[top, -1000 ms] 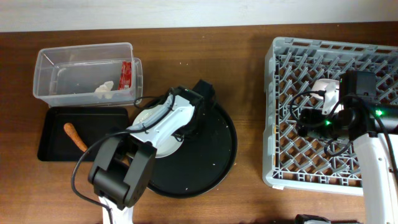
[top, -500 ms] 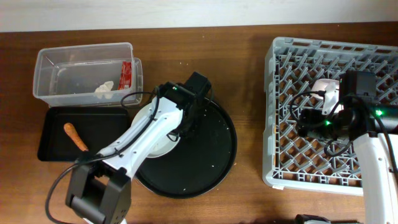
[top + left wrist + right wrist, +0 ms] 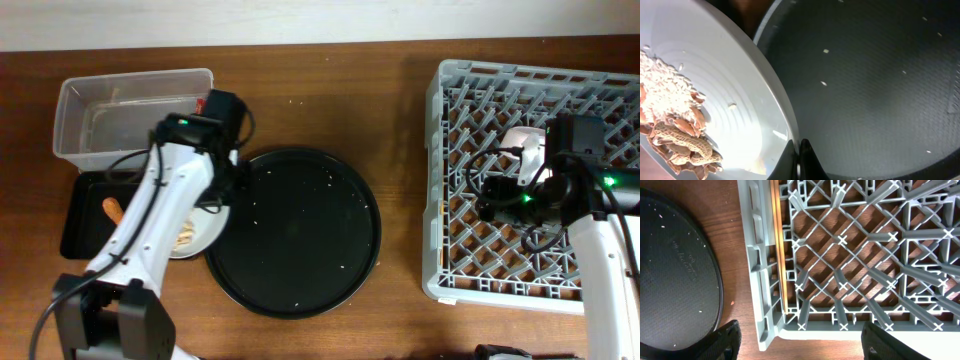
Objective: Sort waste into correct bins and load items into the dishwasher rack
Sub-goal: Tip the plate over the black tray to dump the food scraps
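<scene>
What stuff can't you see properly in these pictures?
- Clear tub: overhead, the left arm covers its right end.
- Orange stick: overhead, half under that arm.
- White thing in the rack: overhead, the right arm hides most; bowl or cup, cannot tell.
- Plate: left wrist view, cut off by the left edge.

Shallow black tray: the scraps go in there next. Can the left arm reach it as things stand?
Likely yes: the left end effector grips the plate rim right beside the tray, the plate overlapping its right end; nothing stands between.
</scene>
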`<state>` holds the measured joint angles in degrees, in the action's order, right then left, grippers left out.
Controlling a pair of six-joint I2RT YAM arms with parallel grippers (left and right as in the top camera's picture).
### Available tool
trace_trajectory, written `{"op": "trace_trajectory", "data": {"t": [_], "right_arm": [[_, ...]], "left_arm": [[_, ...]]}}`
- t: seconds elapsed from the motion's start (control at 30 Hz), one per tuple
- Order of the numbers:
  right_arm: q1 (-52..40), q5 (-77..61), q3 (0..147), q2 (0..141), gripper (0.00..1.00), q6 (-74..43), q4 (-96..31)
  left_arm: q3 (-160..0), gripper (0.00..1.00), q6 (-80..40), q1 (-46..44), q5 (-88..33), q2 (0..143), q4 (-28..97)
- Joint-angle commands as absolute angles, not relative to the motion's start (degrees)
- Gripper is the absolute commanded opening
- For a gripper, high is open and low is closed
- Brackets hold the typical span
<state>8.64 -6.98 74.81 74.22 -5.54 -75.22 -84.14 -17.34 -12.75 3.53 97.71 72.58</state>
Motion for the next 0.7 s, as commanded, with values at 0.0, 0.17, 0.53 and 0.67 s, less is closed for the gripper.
{"op": "trace_trajectory", "data": {"t": [0.0,0.17,0.53,0.67], "right_arm": [[9.0,-7.0,75.2,74.4,0.77,-5.1,-75.5],[9.0,-7.0,75.2,74.4,0.77,-4.9,-75.9],[9.0,-7.0,75.2,74.4,0.77,-4.9,-76.1],[9.0,-7.0,75.2,74.4,0.77,-4.9,-76.4]], "left_arm": [[-85.4,0.00,-11.5,-6.9,0.9,96.2,71.6],[-85.4,0.00,-2.0,1.8,-13.1,96.2,68.6],[-85.4,0.00,6.4,13.7,-38.0,96.2,68.2],[-85.4,0.00,8.2,18.6,-44.0,96.2,68.9]]}}
